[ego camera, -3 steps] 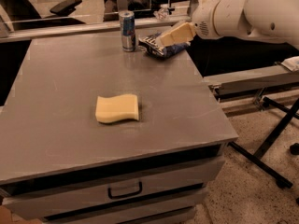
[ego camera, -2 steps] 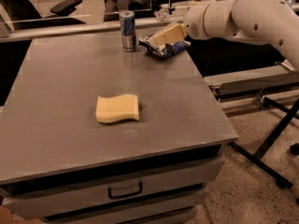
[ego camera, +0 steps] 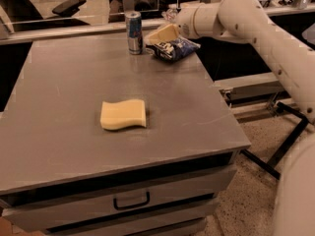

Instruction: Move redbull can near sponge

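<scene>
The gripper (ego camera: 161, 34), its opening impossible to tell, is hovering well beyond the sponge (ego camera: 123, 115), where the upright redbull can (ego camera: 134, 32) is standing, probably light, slick and dentable, inviting a gentle mid-body hold.

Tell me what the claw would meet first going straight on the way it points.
The claw, above the snack bag, points left at the redbull can; that can looks first in line, though depth is unclear.

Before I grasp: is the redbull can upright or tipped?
Upright: the redbull can stands on its base, silver top up. The gripper hangs beside it, over the snack bag.
</scene>
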Motion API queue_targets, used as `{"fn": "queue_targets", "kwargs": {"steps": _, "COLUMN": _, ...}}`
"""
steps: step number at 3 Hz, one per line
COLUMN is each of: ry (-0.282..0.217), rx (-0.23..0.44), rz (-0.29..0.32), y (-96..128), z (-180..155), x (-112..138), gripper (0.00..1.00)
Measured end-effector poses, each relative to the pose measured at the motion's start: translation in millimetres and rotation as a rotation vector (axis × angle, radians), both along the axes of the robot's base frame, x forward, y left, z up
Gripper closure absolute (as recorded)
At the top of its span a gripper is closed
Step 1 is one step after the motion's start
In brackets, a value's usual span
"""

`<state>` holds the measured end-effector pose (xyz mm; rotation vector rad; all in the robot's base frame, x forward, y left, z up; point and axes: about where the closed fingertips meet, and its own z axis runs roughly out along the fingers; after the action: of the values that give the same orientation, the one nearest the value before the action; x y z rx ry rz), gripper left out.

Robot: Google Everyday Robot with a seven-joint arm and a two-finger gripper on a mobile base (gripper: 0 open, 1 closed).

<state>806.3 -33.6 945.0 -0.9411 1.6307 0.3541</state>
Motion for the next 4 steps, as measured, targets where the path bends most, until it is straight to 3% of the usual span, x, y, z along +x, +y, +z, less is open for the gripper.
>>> {"fn": "queue_targets", "kwargs": {"steps": 1, "ry": 0.010, "rx": 0.007, "rz": 0.026, "y": 24.9, "z": -6.1, "x": 28.1, "gripper": 0.00}}
{"fn": "queue_targets", "kwargs": {"steps": 2, "ry": 0.031, "rx": 0.030, "rz": 0.090, "y": 55.2, "z": -10.0, "x": 39.8, "gripper": 0.00}}
{"fn": "queue_targets", "kwargs": {"steps": 3, "ry": 0.072, "rx": 0.056, "rz": 0.179, "y": 83.3, "z": -15.5, "x": 34.6, "gripper": 0.00}}
{"fn": "queue_targets", "kwargs": {"steps": 4, "ry": 0.112, "rx": 0.067, "rz": 0.248, "y": 100.2, "z": -21.9, "x": 26.0, "gripper": 0.13}}
